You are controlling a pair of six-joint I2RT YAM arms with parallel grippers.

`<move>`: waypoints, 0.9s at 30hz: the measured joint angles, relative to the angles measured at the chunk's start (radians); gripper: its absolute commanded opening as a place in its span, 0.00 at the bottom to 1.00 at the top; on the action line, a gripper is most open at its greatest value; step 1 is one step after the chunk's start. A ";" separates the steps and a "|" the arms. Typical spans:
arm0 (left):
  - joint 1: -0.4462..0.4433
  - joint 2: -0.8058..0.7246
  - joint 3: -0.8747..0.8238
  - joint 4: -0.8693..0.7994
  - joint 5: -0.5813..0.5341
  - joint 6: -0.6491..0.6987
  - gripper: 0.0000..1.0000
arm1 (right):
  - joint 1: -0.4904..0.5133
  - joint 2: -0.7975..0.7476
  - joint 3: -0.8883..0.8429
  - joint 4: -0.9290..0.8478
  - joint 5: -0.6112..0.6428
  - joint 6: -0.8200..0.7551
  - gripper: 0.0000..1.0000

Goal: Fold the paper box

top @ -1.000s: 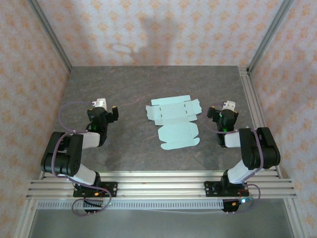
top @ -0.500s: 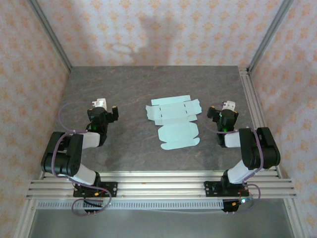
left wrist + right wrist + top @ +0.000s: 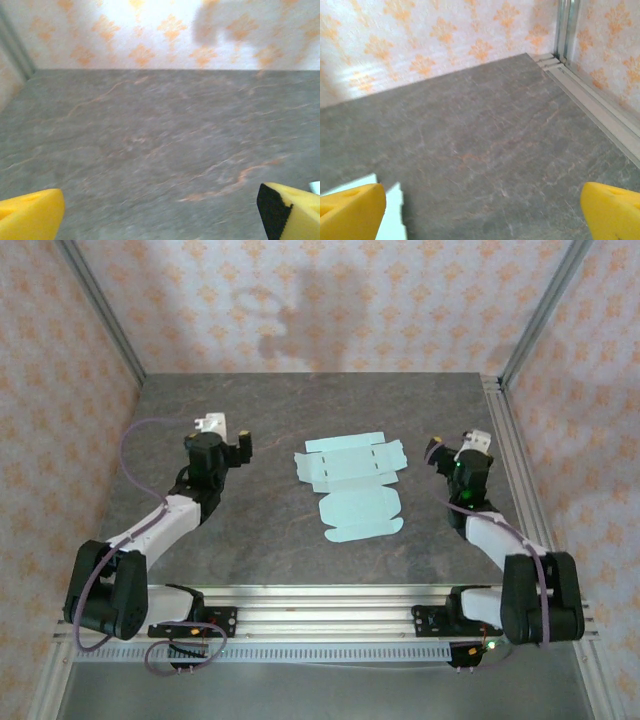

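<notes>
The paper box [image 3: 352, 486] is lying flat and unfolded on the middle of the grey table [image 3: 270, 405], its flaps spread out, with both arms well apart from it. The left gripper [image 3: 226, 445] is hovering to its left, yellow fingertips [image 3: 30, 216] standing wide apart on nothing. The right gripper [image 3: 450, 454] is hanging to its right, jaws likewise spread, with a pale corner of the sheet showing beside its left fingertip [image 3: 351, 210].

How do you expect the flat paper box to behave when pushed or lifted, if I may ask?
The paper box looks like thin flat card, so it probably slides when pushed. Lifted by an edge, its flaps would likely droop.
</notes>
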 measured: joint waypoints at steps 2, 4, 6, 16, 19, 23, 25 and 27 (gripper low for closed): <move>-0.039 0.014 0.051 -0.061 0.001 -0.047 1.00 | 0.000 -0.037 0.053 -0.106 -0.029 0.035 0.99; -0.063 0.042 0.091 -0.105 0.008 -0.096 1.00 | 0.000 -0.062 0.084 -0.180 -0.057 0.058 0.99; -0.083 0.090 0.141 -0.162 0.019 -0.179 1.00 | 0.000 -0.085 0.104 -0.256 -0.099 0.096 0.99; -0.181 0.315 0.272 -0.328 0.166 -0.548 0.89 | -0.003 -0.119 0.116 -0.418 -0.295 0.240 0.99; -0.213 0.375 0.298 -0.342 0.202 -0.615 0.79 | -0.003 -0.104 0.116 -0.418 -0.345 0.260 0.99; -0.240 0.446 0.330 -0.346 0.249 -0.682 0.73 | -0.003 -0.056 0.116 -0.418 -0.397 0.280 1.00; -0.243 0.474 0.345 -0.344 0.269 -0.708 0.67 | -0.003 -0.041 0.116 -0.418 -0.414 0.288 1.00; -0.244 0.493 0.357 -0.346 0.278 -0.719 0.63 | -0.003 -0.035 0.116 -0.418 -0.425 0.292 1.00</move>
